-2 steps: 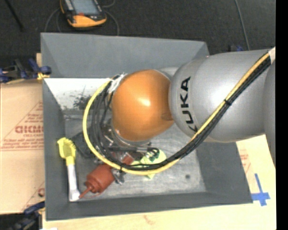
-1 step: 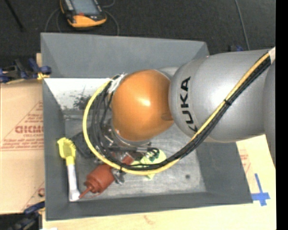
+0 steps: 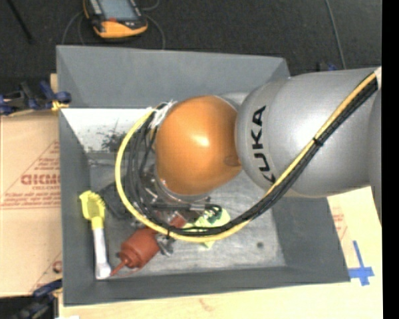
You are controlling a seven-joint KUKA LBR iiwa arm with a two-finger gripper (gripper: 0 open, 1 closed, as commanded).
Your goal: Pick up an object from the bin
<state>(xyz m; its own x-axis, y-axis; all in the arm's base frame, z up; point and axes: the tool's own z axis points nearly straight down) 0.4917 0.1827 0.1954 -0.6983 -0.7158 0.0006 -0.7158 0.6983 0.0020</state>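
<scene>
Red bulb (image 3: 138, 248) lies near lower wall of the bin (image 3: 206, 275), brush (image 3: 97, 234) beside; jaws hidden, opening untellable.

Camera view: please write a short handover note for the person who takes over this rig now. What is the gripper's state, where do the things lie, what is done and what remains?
Gripper: low in the bin, mostly hidden under the orange wrist cover; open or shut cannot be told.
Things: a red-brown rubber bulb lies at the front, right beside the gripper. A yellow brush with a white handle lies along the left wall. A green and yellow thing lies under the arm.
Done: the arm is down among the things.
Left: no thing is seen lifted; the grasp and the lift are not yet done.
</scene>
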